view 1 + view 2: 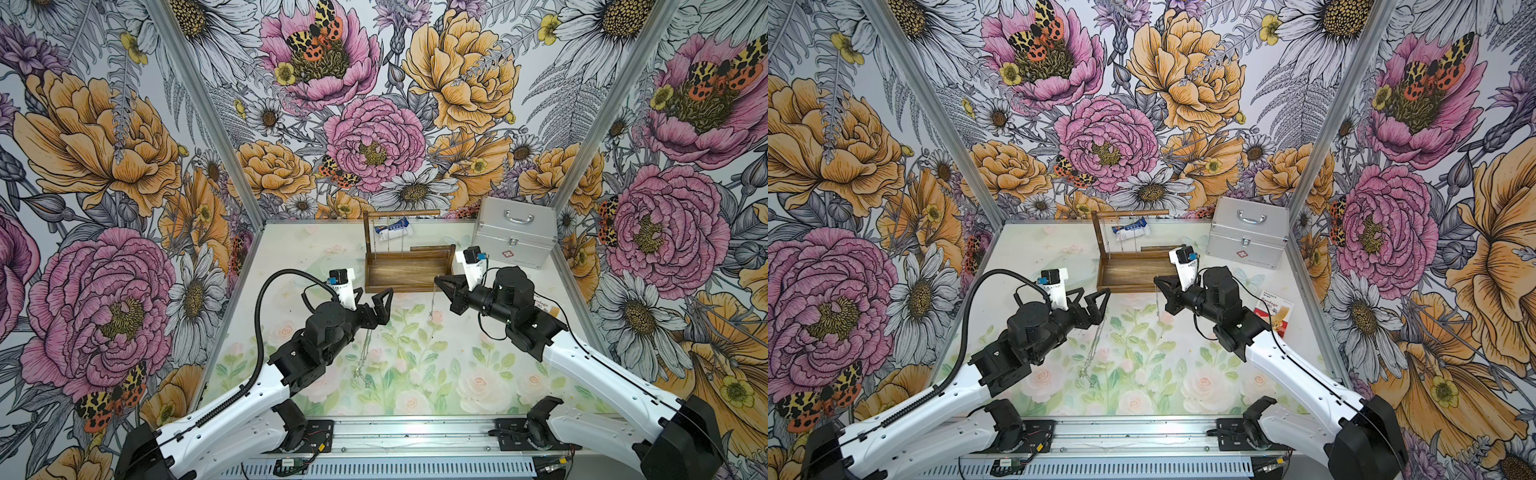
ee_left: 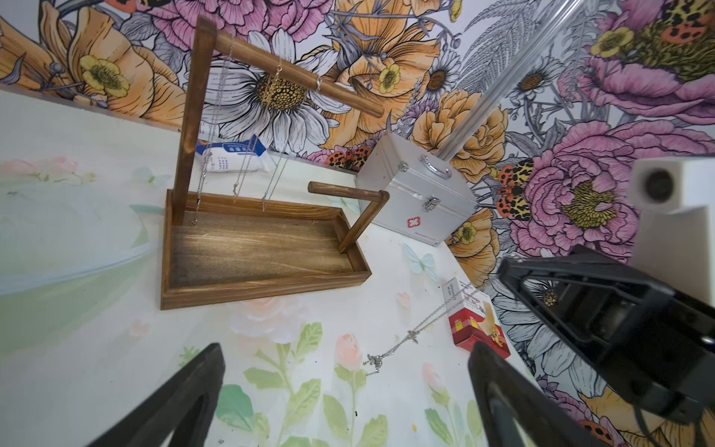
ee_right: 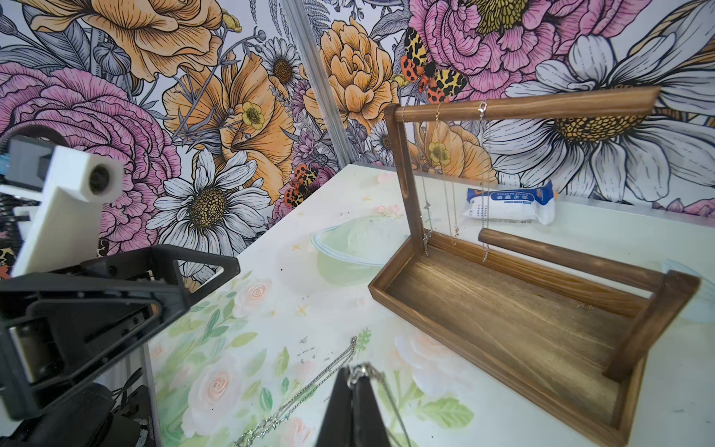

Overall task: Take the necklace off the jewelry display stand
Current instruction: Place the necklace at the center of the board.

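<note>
Necklace [image 2: 416, 333], thin silver chain, hangs pinched in closed right claw [image 3: 354, 375]; left claw [image 1: 384, 296] spread open, empty; brown wooden stand [image 1: 409, 288] just beyond.

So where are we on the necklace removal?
Done: first necklace lies on the table near the open left gripper. In hand: right gripper shut on a second necklace, clear of the jewelry display stand. Left: three chains on the top rod; held one not yet put down.
</note>
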{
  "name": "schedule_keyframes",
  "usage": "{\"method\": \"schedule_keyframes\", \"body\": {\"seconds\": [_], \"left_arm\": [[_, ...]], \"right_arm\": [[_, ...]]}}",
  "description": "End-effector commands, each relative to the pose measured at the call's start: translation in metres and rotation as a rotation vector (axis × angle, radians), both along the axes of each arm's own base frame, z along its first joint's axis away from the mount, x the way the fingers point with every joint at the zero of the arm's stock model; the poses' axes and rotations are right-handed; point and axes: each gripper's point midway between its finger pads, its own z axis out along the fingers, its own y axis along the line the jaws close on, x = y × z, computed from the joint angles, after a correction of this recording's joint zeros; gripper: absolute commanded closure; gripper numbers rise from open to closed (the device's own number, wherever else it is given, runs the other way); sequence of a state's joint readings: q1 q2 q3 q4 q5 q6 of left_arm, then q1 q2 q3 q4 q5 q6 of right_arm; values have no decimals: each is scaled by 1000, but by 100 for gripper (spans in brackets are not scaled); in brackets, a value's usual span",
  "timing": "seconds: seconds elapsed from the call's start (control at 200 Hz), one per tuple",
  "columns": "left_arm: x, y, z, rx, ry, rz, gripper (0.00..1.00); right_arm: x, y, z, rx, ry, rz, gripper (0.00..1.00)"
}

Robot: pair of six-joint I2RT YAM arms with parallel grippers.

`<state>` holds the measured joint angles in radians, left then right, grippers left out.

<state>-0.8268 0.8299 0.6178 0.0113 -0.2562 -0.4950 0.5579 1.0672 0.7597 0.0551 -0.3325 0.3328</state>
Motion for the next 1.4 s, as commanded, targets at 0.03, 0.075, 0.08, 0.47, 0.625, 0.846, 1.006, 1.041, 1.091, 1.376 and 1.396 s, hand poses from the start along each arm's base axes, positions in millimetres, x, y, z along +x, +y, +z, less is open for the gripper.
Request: {"method": "schedule_keyframes", "body": {"seconds": [0.03,0.075,0.08,0.47,0.625,0.846,1.006,1.041,1.091,1.376,1.396], "left_arm": [[-21,-29,36,47,-118,-192,1],[-25,-40,41,57,-131,-251,1],[-26,-42,41,56,-130,-258,1],[-39,-111,17,57,-130,-566,1],[-31,-123,-6,79,-93,-606,1],[-10,-140,-39,124,-20,-652,7],[4,-148,-59,144,22,-665,11],[8,-151,-61,146,29,-667,12],[12,-153,-65,149,39,-670,14],[32,-163,-89,144,119,-675,31],[33,-164,-89,142,121,-678,32]], "right_arm": [[0,-2,11,28,-24,-24,100],[0,-2,12,31,-26,-23,100],[0,-2,11,30,-25,-23,100],[-3,-5,17,42,-40,-29,100],[-6,-6,21,52,-44,-23,100],[-11,-9,28,68,-58,-22,100],[-13,-10,32,77,-69,-23,100],[-14,-11,33,78,-70,-22,100],[-15,-11,34,80,-72,-23,100],[-17,-13,37,87,-79,-22,100],[-17,-13,37,87,-79,-23,100]]}}
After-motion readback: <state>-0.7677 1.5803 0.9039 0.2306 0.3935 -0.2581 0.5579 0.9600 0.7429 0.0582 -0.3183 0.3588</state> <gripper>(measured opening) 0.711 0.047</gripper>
